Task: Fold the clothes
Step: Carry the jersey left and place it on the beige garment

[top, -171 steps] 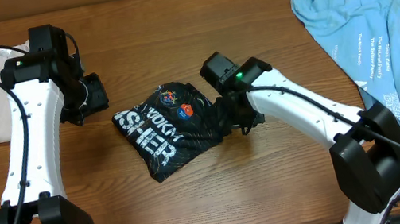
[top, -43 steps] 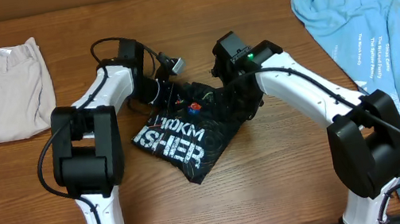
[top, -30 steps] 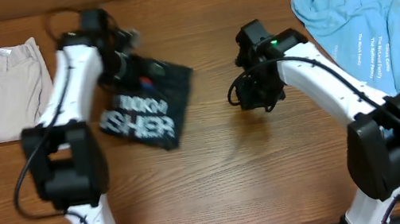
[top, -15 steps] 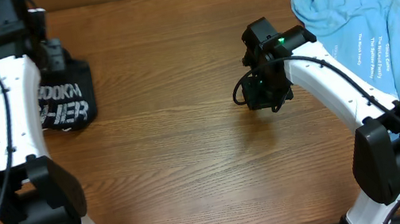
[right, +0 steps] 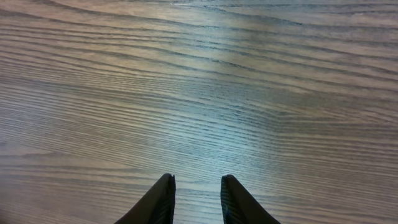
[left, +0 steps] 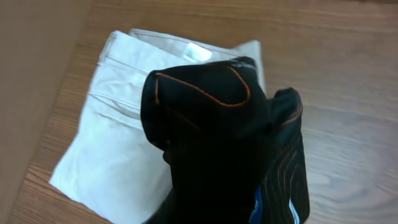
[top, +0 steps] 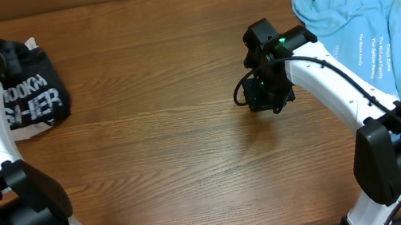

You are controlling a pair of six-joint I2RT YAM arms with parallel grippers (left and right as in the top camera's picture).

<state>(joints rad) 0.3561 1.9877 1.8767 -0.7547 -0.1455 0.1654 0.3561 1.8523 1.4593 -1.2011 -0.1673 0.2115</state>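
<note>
Black shirt (top: 30,97) now hangs at the far left of the bench (top: 175,157), carried off the centre within the last second, bunched over folded beige trousers (left: 115,146). Left hand (top: 0,57) grips its top edge. Right hand (right: 196,200) waits mid-bench, fingers slightly parted, empty. Stacking likely follows.

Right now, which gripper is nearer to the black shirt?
Left. The left gripper grips the black shirt above the beige trousers; the right gripper hangs open over the table, far from it.
</note>
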